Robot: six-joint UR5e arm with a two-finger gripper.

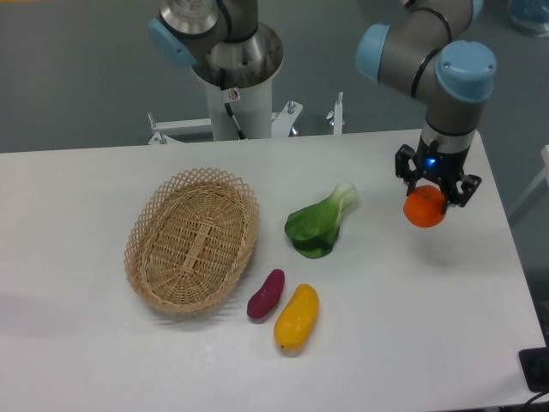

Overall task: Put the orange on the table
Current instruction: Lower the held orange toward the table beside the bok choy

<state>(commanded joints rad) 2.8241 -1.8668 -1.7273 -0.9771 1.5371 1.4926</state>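
The orange (425, 209) is a small round bright-orange fruit held between the fingers of my gripper (429, 199) at the right side of the white table (412, 292). The gripper is shut on the orange from above. The orange hangs well above the tabletop; it does not touch the surface.
An oval wicker basket (192, 239) lies at the left centre. A green leafy vegetable (319, 223) lies in the middle. A purple sweet potato (266, 294) and a yellow-orange mango (297, 317) lie in front of it. The table's right edge is near the gripper.
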